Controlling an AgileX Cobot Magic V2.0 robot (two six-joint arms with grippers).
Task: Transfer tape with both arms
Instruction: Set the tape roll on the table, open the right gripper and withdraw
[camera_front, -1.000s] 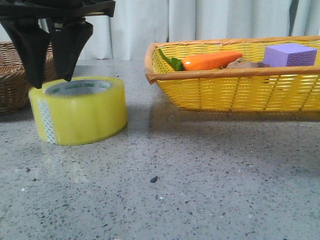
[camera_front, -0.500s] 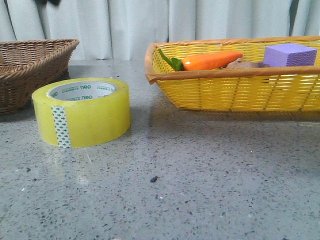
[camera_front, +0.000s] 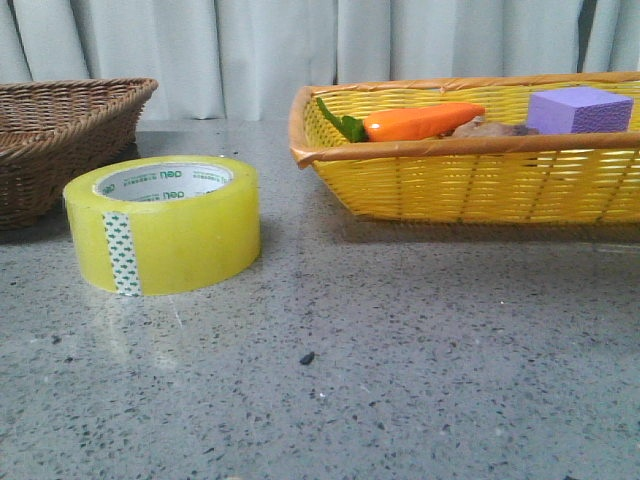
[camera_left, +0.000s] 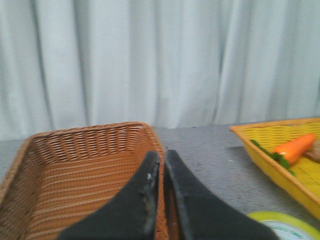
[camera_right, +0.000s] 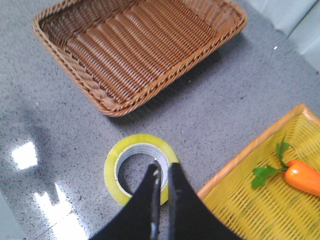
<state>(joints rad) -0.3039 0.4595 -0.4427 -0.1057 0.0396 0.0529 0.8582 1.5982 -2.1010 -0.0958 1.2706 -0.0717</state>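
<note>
The tape (camera_front: 170, 235), a wide yellow roll with a white core and a green-dotted tab, lies flat on the grey table left of centre. No gripper shows in the front view. In the right wrist view my right gripper (camera_right: 162, 169) hangs high above the tape (camera_right: 111, 172), with its dark fingers closed and nothing between them. In the left wrist view my left gripper (camera_left: 161, 156) is closed and empty, raised in front of the brown basket (camera_left: 85, 165). Only the tape's rim (camera_left: 282, 226) shows beside it there.
The brown wicker basket (camera_front: 60, 130) stands at the back left, close behind the tape. A yellow basket (camera_front: 480, 185) at the right holds a carrot (camera_front: 420, 122) and a purple foam block (camera_front: 580, 108). White curtains hang behind the table.
A dark gripper that stood over the tape's left rim has lifted out of the front view. The tape has turned a little, and its tab sits further right.
</note>
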